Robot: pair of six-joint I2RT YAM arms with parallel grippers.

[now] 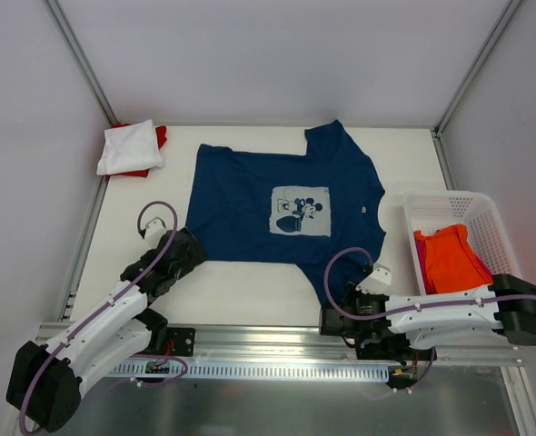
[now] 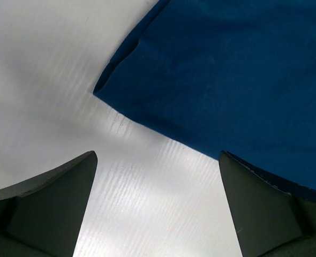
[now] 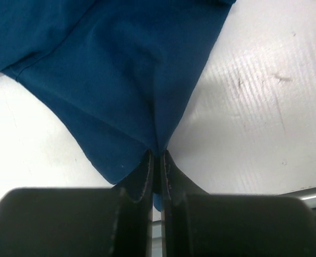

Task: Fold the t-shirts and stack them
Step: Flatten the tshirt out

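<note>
The navy blue t-shirt [image 1: 282, 204] with a pale square cartoon print lies spread flat, print up, mid-table. My left gripper [image 1: 193, 247] is open and empty just above the table at the shirt's near left hem corner [image 2: 102, 88]. My right gripper [image 1: 352, 292] is shut on the shirt's near right sleeve [image 3: 147, 96]; cloth is pinched between the fingertips [image 3: 147, 160]. A folded white tee [image 1: 130, 147] lies on a red one [image 1: 160, 136] at the far left. An orange tee [image 1: 448, 257] over a magenta one [image 1: 421, 250] fills the basket.
A white plastic lattice basket [image 1: 486, 213] stands at the right edge of the table. Metal frame posts rise at the far corners. An aluminium rail [image 1: 277, 341] runs along the near edge by the arm bases.
</note>
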